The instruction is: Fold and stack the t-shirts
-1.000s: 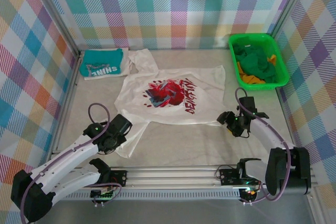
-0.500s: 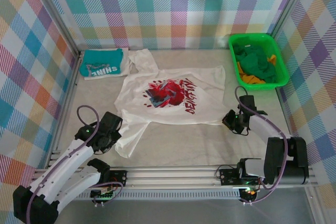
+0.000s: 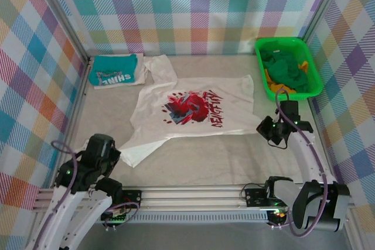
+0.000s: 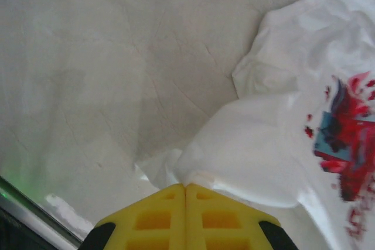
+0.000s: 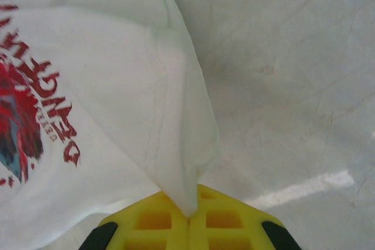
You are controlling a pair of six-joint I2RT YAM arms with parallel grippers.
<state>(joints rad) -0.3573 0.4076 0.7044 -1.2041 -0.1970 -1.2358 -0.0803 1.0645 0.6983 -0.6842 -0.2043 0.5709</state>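
Observation:
The white t-shirt [image 3: 193,109] with a red-and-dark chest print lies spread across the middle of the table, stretched between both grippers. My left gripper [image 3: 117,155] is shut on its near left corner. In the left wrist view the white cloth [image 4: 281,144] bunches into the closed yellow jaws of that gripper [image 4: 186,185]. My right gripper [image 3: 262,128] is shut on the shirt's right edge. In the right wrist view a fold of the white shirt [image 5: 105,86] runs down into the pinched jaws of the right gripper [image 5: 190,212]. The teal t-shirt [image 3: 114,69] with white lettering lies folded at the back left.
A green plastic basket [image 3: 287,40] holding green and yellow cloth stands at the back right, close behind the right arm. Checked walls enclose the table on three sides. A metal rail [image 3: 193,194] runs along the near edge.
The right gripper has shut on the shirt's right edge and moved right. The left arm has drawn back toward the near left corner with its corner. The white shirt is pulled flatter and wider.

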